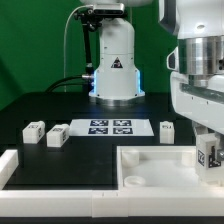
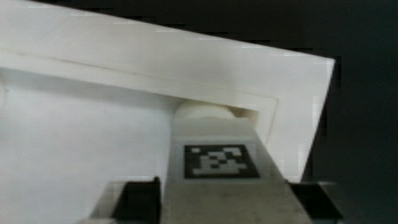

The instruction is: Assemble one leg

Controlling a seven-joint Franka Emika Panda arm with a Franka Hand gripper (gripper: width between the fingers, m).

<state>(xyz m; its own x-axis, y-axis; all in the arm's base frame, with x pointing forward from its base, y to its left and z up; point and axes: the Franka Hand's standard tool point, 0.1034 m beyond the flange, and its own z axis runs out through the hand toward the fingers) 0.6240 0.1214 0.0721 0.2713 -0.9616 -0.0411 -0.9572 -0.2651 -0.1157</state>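
Observation:
My gripper (image 1: 209, 142) is at the exterior view's right, shut on a small white leg (image 1: 210, 154) with a black-and-white tag. It holds the leg upright over the right corner of the large white tray (image 1: 150, 166). In the wrist view the leg (image 2: 219, 165) sits between my two dark fingers (image 2: 146, 202). Its far end reaches the raised inner corner of the tray (image 2: 125, 110). I cannot tell whether the leg touches the tray.
Two loose legs (image 1: 33, 130) (image 1: 57, 136) lie at the left and one leg (image 1: 167, 130) lies behind the tray. The marker board (image 1: 110, 127) lies in the middle. A white L-shaped rail (image 1: 10, 165) sits at the front left. The arm's base (image 1: 115, 65) stands behind.

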